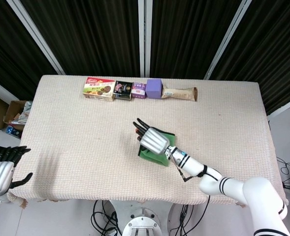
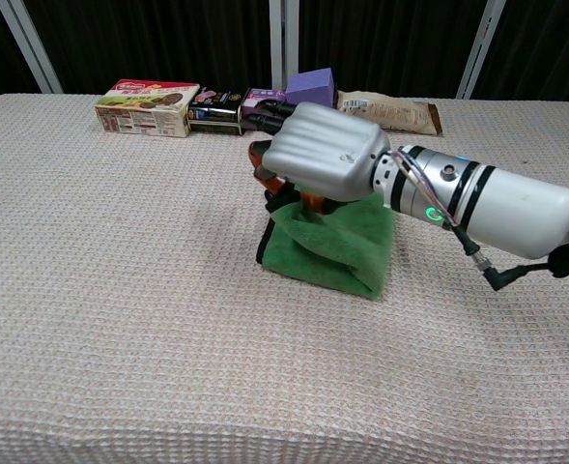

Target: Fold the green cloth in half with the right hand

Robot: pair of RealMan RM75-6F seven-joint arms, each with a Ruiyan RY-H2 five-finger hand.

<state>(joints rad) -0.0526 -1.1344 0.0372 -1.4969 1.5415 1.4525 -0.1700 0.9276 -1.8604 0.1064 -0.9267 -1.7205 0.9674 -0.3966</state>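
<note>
Item: green terry cloth with dark edging [image 2: 332,253], lying doubled over on the cream woven tablecloth [image 1: 76,142], directly beneath and slightly behind the right hand [image 2: 320,153].

Right hand: silver-backed, dark fingers with orange tips, palm down over the cloth's upper layer. The orange fingertips [image 2: 261,155] appear to pinch the carried edge; the grip itself is hidden under the palm, so how firmly it holds cannot be told.

Left hand [image 1: 1,173]: well away at the near table corner, fingers spread, holding nothing.

Beyond the right hand: a row of snack boxes, a purple cube [image 1: 154,88] and a wrapped bar [image 1: 180,93] along the far edge.

Risks, as judged:
- Upper layer sits bunched and raised; released now, it may spring back or settle crooked.
- Edges may not meet, as the lower edge is partly out of sight.
- Fingertips could snag the pile on withdrawal, dragging the fold open.
</note>
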